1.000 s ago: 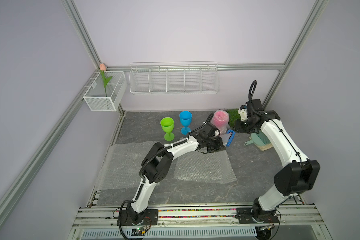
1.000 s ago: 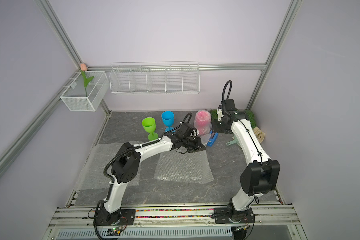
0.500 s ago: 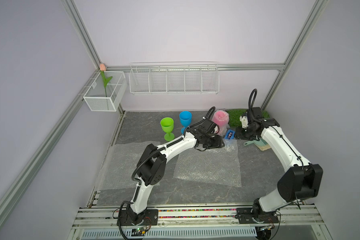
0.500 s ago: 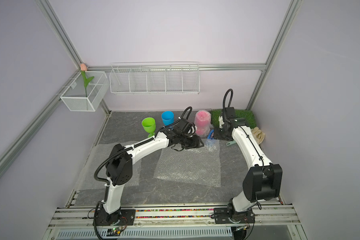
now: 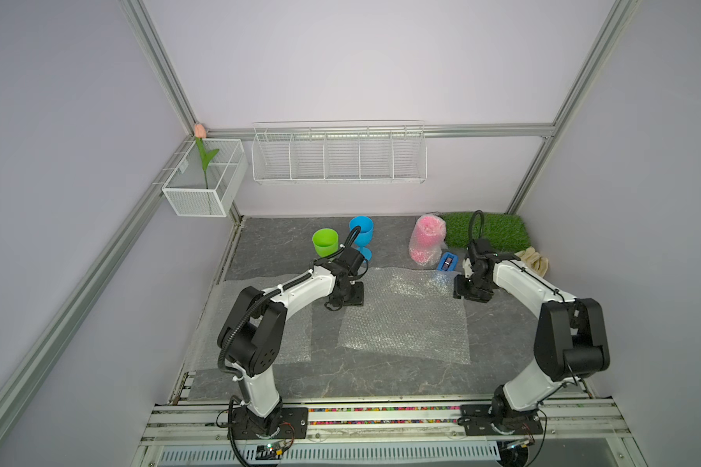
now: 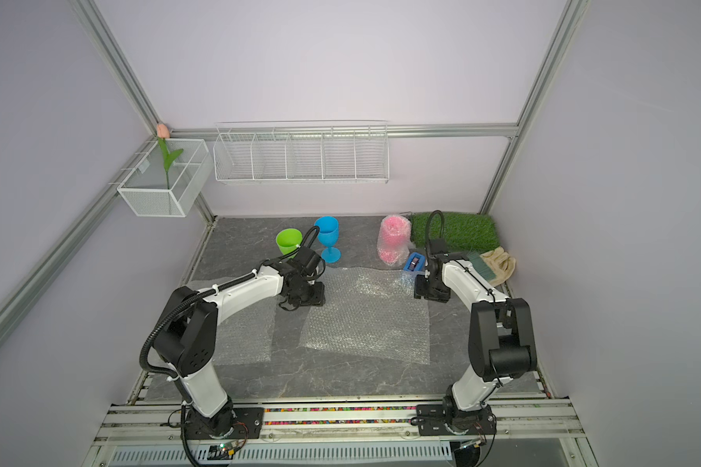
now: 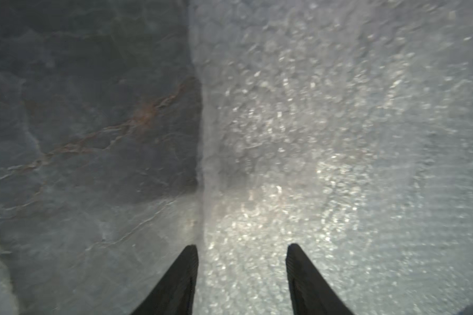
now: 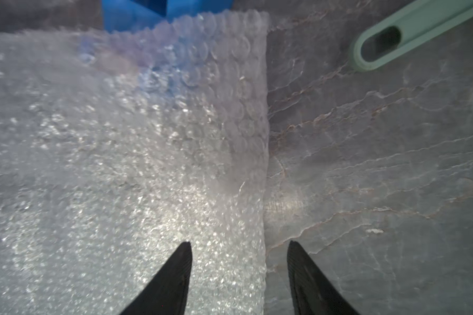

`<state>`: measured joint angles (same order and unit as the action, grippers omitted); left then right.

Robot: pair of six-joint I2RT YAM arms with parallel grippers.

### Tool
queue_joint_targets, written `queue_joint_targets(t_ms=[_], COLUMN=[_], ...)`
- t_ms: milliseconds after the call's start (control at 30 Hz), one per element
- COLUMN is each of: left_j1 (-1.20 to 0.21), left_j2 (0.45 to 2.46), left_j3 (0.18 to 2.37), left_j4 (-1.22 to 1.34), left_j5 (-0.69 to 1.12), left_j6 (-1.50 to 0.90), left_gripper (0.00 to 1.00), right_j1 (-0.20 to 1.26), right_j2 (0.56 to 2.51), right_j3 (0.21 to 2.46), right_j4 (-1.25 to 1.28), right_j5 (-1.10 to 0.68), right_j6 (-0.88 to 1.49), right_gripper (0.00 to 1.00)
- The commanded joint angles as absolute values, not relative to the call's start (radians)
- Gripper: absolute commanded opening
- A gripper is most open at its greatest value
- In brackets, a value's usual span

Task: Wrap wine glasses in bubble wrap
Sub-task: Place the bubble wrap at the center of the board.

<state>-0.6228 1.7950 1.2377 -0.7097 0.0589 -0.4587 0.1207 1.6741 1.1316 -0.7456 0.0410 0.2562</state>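
Hovering low over opposite side edges of the middle bubble wrap sheet [image 5: 405,319], both grippers have their jaws parted and hold nothing. The left gripper [image 7: 242,246] straddles its edge, one fingertip over the grey stone-patterned tabletop [image 7: 93,109] and the other over bubbles. The right gripper [image 8: 239,244] mirrors this at the facing edge. Between them the sheet lies spread nearly flat, which I judge is meant as an open bed for the next goblet. Only the corner ahead of the right gripper rides up, because it drapes over a small blue box [image 8: 137,13]. A mint-green handle [image 8: 393,38] lies ahead of that gripper on its outer side, apart from the film. Beyond the right gripper stands the pink goblet [image 5: 426,240], bundled in bubble wrap and set back beside the grass mat [image 5: 486,230], probably to keep the work area free. The green goblet [image 5: 325,241] and blue goblet [image 5: 361,232] stand bare and upright just behind the left gripper's wrist, so that arm looks better placed to fetch one. A second bubble wrap sheet [image 6: 251,339] lies flat on the left gripper's outer side, under its forearm, likely kept for the last goblet.
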Motion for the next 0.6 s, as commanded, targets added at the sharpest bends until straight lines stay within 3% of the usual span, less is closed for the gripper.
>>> queue_joint_targets(t_ms=[0,100,233,433,567], left_j1=[-0.598,-0.596,-0.595,-0.595,-0.595], left_j2=[1.802,1.824,1.845,1.833,1.784], left_j3=[1.217,1.213,1.209,1.188,1.152], left_j4=[-0.707,-0.688,-0.668,-0.655,-0.653], left_j5=[0.032,0.061,0.082,0.101,0.108], left_j6=[-0.409,-0.401,-0.403,-0.402,-0.417], left_gripper=[0.53,0.50,0.36,0.10,0.00], right_j1=[0.110,0.105,0.098,0.097,0.102], right_j2=[1.710,1.734,1.763,1.764,1.729], right_j3=[1.105,1.095,1.084,1.073,1.065], right_j4=[-0.692,-0.674,-0.654,-0.644,-0.650], right_j5=[0.040,0.030,0.012,-0.007,-0.024], right_j6=[0.274,0.276,0.275,0.274,0.274], right_gripper=[0.59,0.58,0.52,0.26,0.16])
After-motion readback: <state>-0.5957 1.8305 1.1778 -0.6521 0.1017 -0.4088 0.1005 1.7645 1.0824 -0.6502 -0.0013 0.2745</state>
